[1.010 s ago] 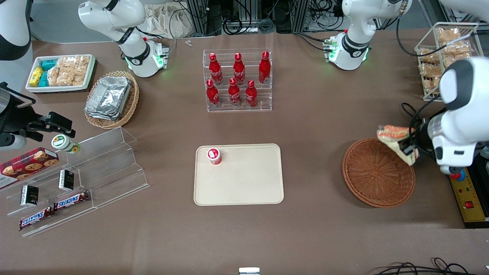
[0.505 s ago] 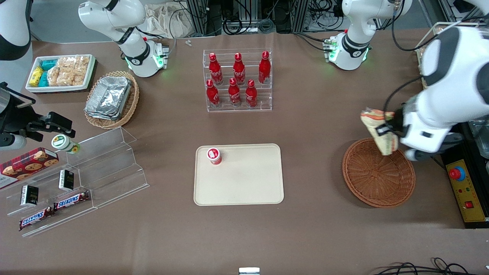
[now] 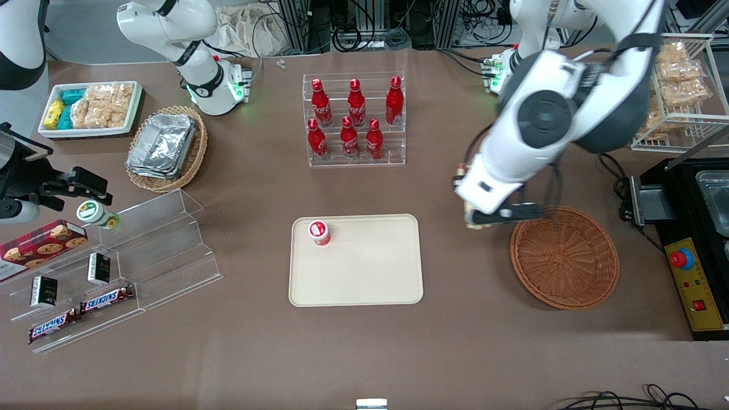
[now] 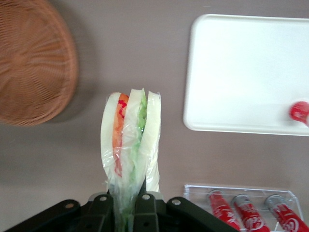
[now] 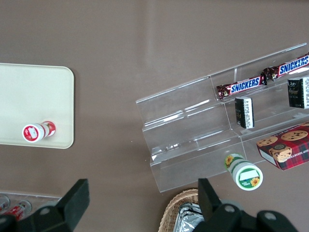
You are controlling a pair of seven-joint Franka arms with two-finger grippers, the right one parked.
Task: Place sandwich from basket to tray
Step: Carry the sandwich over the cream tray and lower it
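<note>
Front view, read from the parked arm's end across. Tray (image 3: 356, 260) lies flat on the tabletop (image 3: 256, 353), nearer the camera than the bottle rack (image 3: 354, 119). One small red-capped bottle (image 3: 319, 232) stands in the tray's corner closest to the parked arm and the rack; most of the tray is bare, so there looks to be ample room for a set-down away from the bottle.

Next along: the claw (image 3: 477, 209) hangs above bare tabletop, between tray and basket (image 3: 564, 257), clear of both. The arm's body hides most of the load here; only a sliver of sandwich (image 3: 469, 219) shows at its edge. Basket holds nothing visible.

Wrist view fills the gap. The claw (image 4: 128, 200) is clamped on the wrap at one end of the sandwich (image 4: 129, 137), so the wedge juts out from the fingers (image 4: 144, 202) with its bread and orange-green filling edge-on to the camera. Pinching at the wrap end probably spares the soft bread from crushing, though it leaves the wedge free to sag or swing. Basket (image 4: 34, 60) and tray (image 4: 248, 72) lie on either side of the sandwich, which sits over tabletop, not over either one.

Judgement: transfer about midway; lift out done, carry to tray under way, release not yet made. Risk: wrap slipping between the fingers, or clipping the bottle (image 4: 300, 112) on placement.
</note>
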